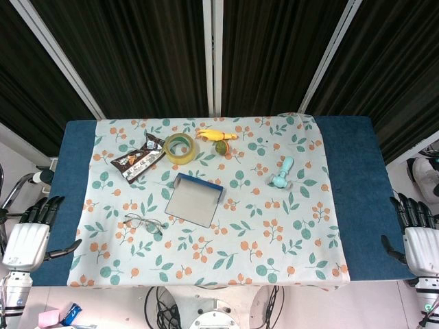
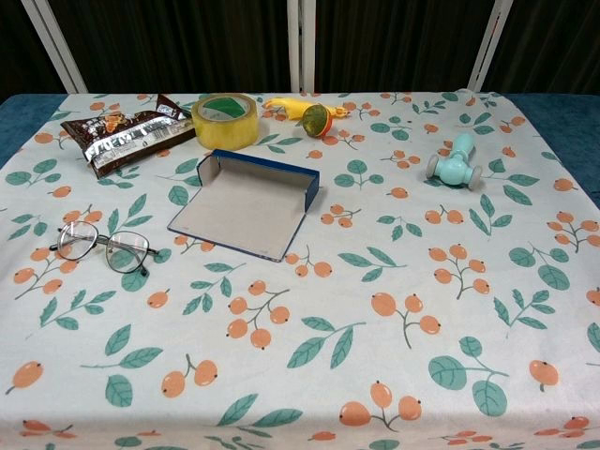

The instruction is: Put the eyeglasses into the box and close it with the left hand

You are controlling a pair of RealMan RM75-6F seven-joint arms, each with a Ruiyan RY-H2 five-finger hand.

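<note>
Head view only: left hand point(image 1: 26, 240) and right hand point(image 1: 418, 236) both parked off the table point(image 1: 353, 171) edges, fingers apart, holding nothing. Chest view shows neither hand, but shows better that the box point(image 2: 248, 202) lies open, blue wall at its far edge. Eyeglasses point(image 2: 101, 247) sit on the cloth point(image 2: 375, 281) just left of the box's near corner, not touching it. Long axis runs left-right, tilted slightly; the folded temples lie on the far side.
</note>
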